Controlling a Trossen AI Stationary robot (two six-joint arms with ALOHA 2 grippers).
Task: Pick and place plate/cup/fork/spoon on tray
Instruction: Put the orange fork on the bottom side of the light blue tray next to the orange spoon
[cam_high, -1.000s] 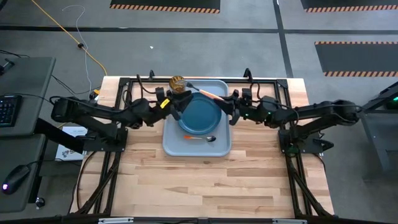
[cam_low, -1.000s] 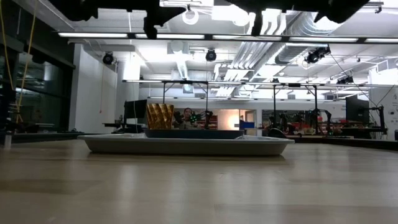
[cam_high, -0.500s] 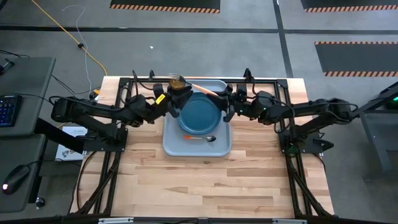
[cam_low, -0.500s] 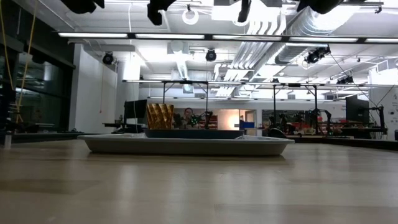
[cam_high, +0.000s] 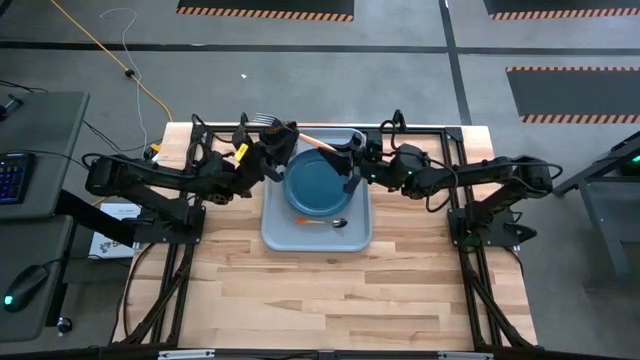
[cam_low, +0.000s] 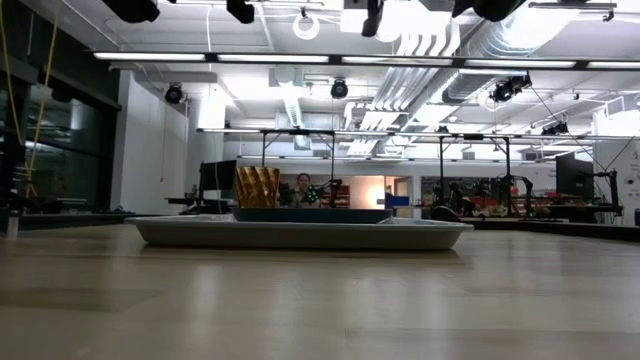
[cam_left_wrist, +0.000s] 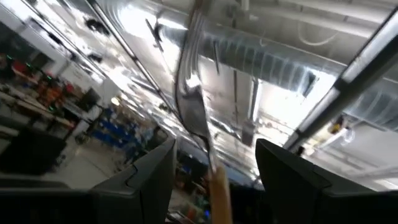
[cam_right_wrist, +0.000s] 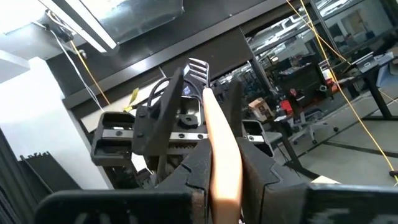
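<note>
I have the fork (cam_high: 300, 135) up off the counter (cam_high: 330, 290), stretched between both arms above the far end of the tray (cam_high: 316, 235), near the top centre of the overhead frame. Its long axis runs almost left to right: tines at the left by the left gripper (cam_high: 268, 130), orange handle reaching right and slightly down toward the right gripper (cam_high: 345, 148). The right wrist camera shows the right jaws closed on the handle, tines pointing away at the left arm. In the left wrist frame the handle and tines rise between the left jaws, which stand a little apart on either side — whether they touch the fork I cannot tell.

I judge the move ahead turns on that axis: the fork has to come down onto a free strip of tray, and the right arm, which has the firm hold, is the one placed to lower it.

The plate (cam_high: 320, 183) fills most of the tray, and the spoon (cam_high: 322, 222) lies across the near end, just below the plate.

The cup (cam_low: 257, 186) shows only in the table-level frame, at the tray's left end — from above the left arm hides it. That frame cuts both grippers off at its top edge.
</note>
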